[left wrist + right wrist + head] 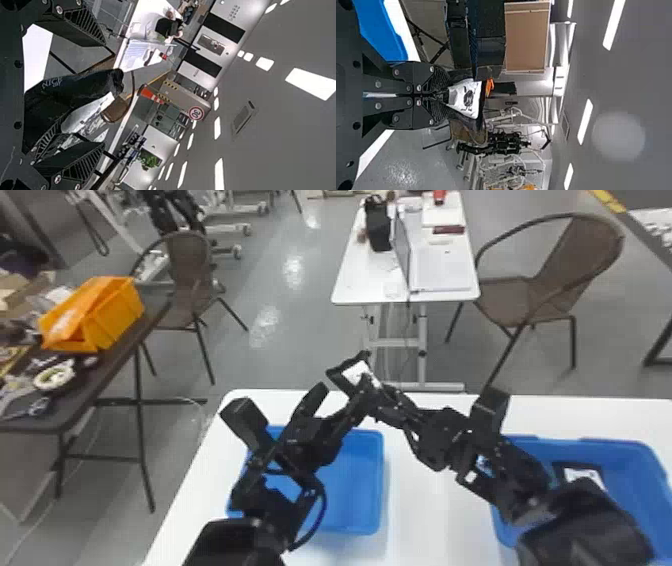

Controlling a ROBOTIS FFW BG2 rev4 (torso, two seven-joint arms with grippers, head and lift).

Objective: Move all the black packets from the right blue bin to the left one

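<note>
Right wrist view has my right black pincer [441, 96] clamped on a flat black packet with a white label [467, 99] [104, 95], held up near my wide-open left black pincer, presumably so that one can take it for the left blue plastic bin [360, 495].

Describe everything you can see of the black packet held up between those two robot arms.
The black packet looks thin and soft, perhaps plastic, with a white panel that carries a dark drawing and looks creased near the pinched end. It is tilted, held in the air near the far edge of the white table. The right gripper is shut on one end; the left gripper is open around it, though I can't tell whether it touches.
</note>
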